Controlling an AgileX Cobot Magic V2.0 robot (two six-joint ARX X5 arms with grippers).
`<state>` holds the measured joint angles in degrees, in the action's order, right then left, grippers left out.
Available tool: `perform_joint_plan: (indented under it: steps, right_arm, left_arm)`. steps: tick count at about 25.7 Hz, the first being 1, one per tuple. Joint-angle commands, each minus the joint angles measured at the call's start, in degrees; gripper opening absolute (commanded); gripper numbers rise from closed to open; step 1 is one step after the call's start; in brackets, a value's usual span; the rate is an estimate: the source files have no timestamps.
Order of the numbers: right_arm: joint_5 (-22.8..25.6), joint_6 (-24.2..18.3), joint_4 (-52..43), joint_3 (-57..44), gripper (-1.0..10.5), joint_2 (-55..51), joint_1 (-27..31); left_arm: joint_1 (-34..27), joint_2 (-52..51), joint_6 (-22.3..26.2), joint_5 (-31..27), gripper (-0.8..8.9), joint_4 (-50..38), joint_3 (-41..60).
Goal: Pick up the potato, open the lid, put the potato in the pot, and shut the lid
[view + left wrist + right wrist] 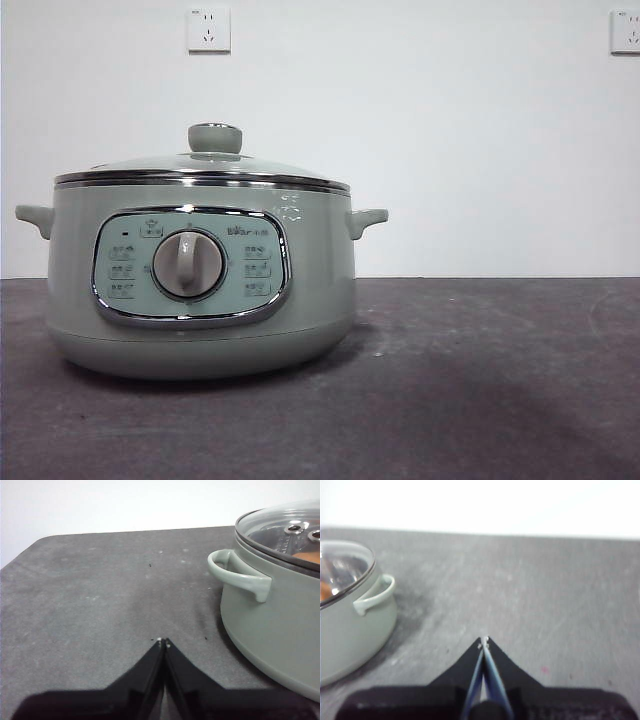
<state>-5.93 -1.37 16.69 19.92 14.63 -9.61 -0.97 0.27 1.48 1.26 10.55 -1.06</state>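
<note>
Task appears complete: both arms should simply keep clear of the pot. The left gripper and right gripper sit beside it over bare bench, fingers pressed together, holding nothing. The lid sits seated on the rim, and the potato shows orange through the glass, inside.

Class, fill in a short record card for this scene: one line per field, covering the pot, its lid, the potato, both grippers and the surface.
pot: pale green cooker, standing on the table, dial facing the front camera
lid: glass lid seated on the pot, knob on top
potato: orange patch seen through the glass, inside the pot
left gripper: jaws shut, empty, over the table beside one pot handle
right gripper: jaws shut, empty, over the table on the pot's other side
table: dark grey
wall: white, two sockets
</note>
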Motion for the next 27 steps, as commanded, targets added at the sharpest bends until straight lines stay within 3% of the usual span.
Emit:
perform_joint_plan:
  steps: [1, 10, 27]
  right_arm:
    - [-1.66, -1.09, -5.35, -6.99, 0.0, -4.5, 2.27]
    - [-1.64, 0.17, -9.4, -19.26, 0.0, -13.31, 3.19]
    - [-1.2, 1.05, -6.86, -19.61, 0.0, -14.56, 3.17]
  left_arm:
    - [-0.22, -0.15, -0.35, 0.33, -0.03, -0.24, 0.87]
    - [-0.22, -0.15, -0.35, 0.33, -0.03, -0.24, 0.87]
    - [-0.22, -0.15, -0.35, 0.33, -0.03, -0.24, 0.85]
